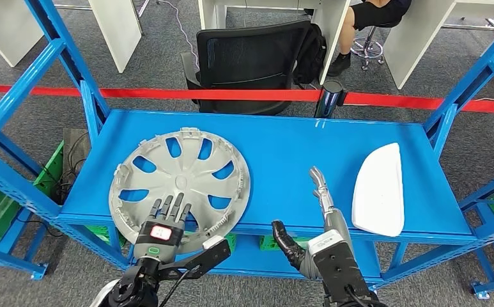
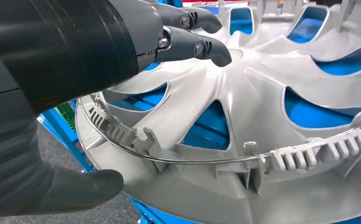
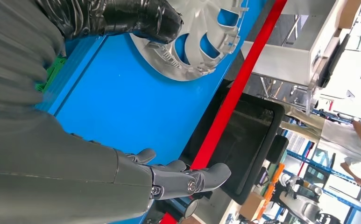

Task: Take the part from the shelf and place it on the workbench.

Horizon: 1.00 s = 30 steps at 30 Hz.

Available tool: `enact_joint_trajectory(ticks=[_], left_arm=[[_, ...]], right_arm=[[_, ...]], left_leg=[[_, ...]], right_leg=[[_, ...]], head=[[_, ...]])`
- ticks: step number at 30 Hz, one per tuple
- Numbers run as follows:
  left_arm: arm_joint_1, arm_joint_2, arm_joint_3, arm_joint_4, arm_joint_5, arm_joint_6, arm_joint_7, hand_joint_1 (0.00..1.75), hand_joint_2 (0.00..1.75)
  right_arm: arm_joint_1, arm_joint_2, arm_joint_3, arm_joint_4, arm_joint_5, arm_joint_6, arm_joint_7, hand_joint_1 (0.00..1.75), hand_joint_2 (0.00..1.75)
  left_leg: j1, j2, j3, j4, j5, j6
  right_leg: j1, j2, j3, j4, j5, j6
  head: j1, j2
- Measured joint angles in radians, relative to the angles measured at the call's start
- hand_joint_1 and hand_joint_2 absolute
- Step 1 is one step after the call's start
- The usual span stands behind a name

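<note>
Our left hand (image 1: 165, 225) is open over the hubcap (image 1: 180, 182) rim on the blue shelf (image 1: 282, 153); our right hand (image 1: 317, 217) hovers released. Beyond our fingers (image 1: 319, 185) we see red tape (image 1: 231, 94), a black chair (image 1: 250, 61) and grey carpet (image 1: 161, 70).

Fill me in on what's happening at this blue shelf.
A humanoid robot is reaching for a grey wheel cover lying on the blue shelf. Its left hand has its fingers over the cover's near rim and its thumb below the edge, but a firm grip isn't evident. The right hand is open above bare shelf. A white part lies untouched to the right.
</note>
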Motion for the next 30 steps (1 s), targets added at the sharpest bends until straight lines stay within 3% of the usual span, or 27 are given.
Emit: enact_joint_trajectory(ticks=[20, 30], left_arm=[[0.001, 0.0, 0.0, 0.019, 0.047, -0.008, 0.027, 0.0, 1.75], [0.012, -0.007, 0.002, 0.001, 0.215, 0.189, -0.094, 0.0, 1.75]], right_arm=[[0.0, 0.001, 0.0, 0.0, 0.0, 0.008, -0.001, 0.0, 1.75], [0.005, 0.001, 0.0, 0.0, 0.001, -0.005, -0.001, 0.0, 1.75]], left_leg=[[0.0, 0.0, 0.0, 0.0, 0.0, 0.0], [0.0, 0.0, 0.0, 0.0, 0.0, 0.0]], right_leg=[[0.0, 0.0, 0.0, 0.0, 0.0, 0.0], [0.0, 0.0, 0.0, 0.0, 0.0, 0.0]], head=[[0.0, 0.0], [0.0, 0.0]])
